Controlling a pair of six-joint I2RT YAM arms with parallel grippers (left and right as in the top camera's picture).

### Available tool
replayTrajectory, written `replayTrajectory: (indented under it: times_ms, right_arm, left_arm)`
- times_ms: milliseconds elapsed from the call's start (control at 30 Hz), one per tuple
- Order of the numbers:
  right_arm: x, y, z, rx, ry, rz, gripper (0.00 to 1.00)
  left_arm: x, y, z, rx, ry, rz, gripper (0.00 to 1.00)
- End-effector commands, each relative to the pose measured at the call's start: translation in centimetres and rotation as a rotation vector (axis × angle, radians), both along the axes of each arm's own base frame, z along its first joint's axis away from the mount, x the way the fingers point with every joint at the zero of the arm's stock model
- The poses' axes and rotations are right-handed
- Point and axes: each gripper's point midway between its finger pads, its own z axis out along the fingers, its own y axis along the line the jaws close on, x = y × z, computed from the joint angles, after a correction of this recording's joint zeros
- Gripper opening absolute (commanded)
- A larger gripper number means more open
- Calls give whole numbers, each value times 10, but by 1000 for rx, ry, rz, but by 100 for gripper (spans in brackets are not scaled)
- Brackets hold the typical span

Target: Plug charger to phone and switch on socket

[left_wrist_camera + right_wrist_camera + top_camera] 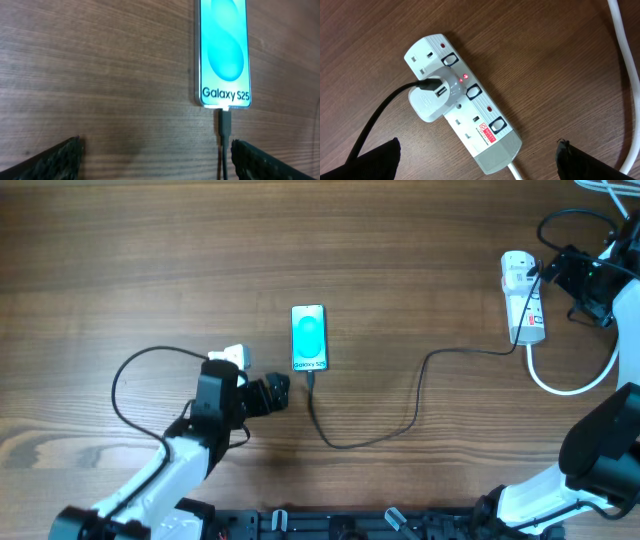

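The phone (309, 337) lies flat mid-table, turquoise screen up; the left wrist view shows its "Galaxy S25" end (223, 50). The charger (418, 390), a thin black cable, has its dark plug tip (224, 122) seated in the phone's lower end. From there it loops right to the white adapter (432, 97) on the socket (470, 112). A small red light (465, 76) glows beside that adapter. My left gripper (155, 141) stands open just below and left of the phone, the cable beside its right finger (255, 160). My right gripper (479, 144) hovers open just right of the socket.
A thick white cord (625, 75) leaves the socket (523, 298) and curves along the right edge (560, 385). My left arm's black cable (125, 375) arcs over the wood at the left. The arm bases sit along the front edge.
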Motion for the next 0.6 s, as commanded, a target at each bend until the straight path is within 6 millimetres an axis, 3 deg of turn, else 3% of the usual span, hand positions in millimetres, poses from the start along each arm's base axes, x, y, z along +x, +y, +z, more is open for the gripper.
replayTrajectory:
  times_ms: [0,300,400,500,567]
  right_arm:
    - [0,-3,5,-21,-6,10,99]
    - [0,-3,5,-21,-6,10,100]
    - [0,-3,5,-21,-6,10,100]
    - [0,-3,5,-21,-6,10,100]
    - [0,-3,5,-21,-6,10,100]
  left_arm:
    - [-16,13,-7,31,-26,29,100]
    - [-41,40,-18,34,-120,113,100]
    - [-41,45,-13,33,-131,134,100]
    - [-50,66,-11,46,-112,215,100]
    - [-37,72,15,81,-261,182,100]
